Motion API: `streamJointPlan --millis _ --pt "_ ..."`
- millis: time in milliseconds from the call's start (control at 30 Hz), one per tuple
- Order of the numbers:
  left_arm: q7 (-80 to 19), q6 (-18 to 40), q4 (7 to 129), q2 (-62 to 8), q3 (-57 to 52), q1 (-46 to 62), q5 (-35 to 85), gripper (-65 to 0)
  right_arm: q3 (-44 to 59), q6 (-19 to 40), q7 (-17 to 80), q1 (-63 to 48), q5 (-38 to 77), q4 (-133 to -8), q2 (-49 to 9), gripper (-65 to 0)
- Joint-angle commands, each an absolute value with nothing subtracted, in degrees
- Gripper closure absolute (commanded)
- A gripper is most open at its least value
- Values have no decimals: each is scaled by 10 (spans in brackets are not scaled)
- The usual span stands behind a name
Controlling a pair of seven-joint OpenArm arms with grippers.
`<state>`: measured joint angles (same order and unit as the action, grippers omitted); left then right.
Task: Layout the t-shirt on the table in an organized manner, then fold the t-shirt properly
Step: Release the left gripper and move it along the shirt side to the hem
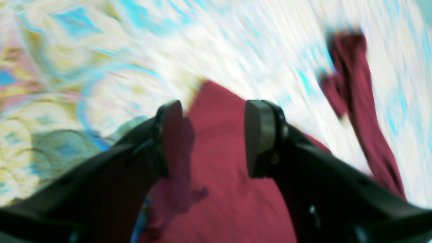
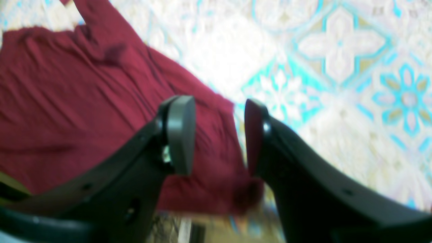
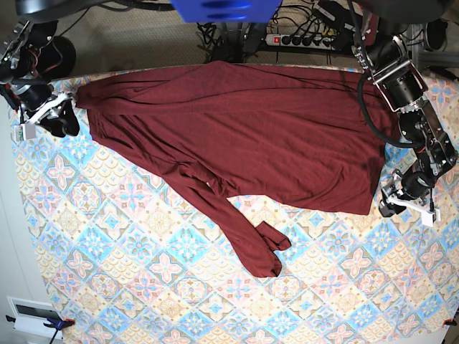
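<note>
While both arms hover at opposite ends of the table (image 3: 107, 287), left gripper (image 1: 212, 138) spread above the t-shirt (image 3: 244, 136), right gripper (image 2: 219, 135) spread over its corner, shirt lying wide along the far edge, one sleeve trailing toward the middle, power strip (image 3: 305, 39) behind.

The t-shirt (image 3: 272, 136) is showing plain dark maroon, with no print. The counter (image 3: 143, 287) is wearing pastel diamond tiles in blue, pink and cream.
</note>
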<state>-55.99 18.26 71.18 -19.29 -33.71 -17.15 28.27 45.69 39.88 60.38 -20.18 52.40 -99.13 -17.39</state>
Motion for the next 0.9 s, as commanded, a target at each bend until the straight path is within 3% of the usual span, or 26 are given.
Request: streamJointPlan --millis 0,400,667,733,867 --pt "-538 187 705 -203 -338 -188 284 -295 460 400 596 -201 527 -999 -189 -235" --pt "-414 187 508 -200 -327 -240 265 -295 430 400 596 -173 518 -999 -189 -235" --pt "-380 189 474 -200 -136 -247 272 -291 429 400 596 -173 518 -999 -189 -235" --pt "-382 192 476 -199 -108 -247 272 -246 429 400 596 -172 518 -999 -189 -235" --pt "-382 191 477 -199 -111 -247 273 -63 419 400 596 -164 518 -999 -202 -235"
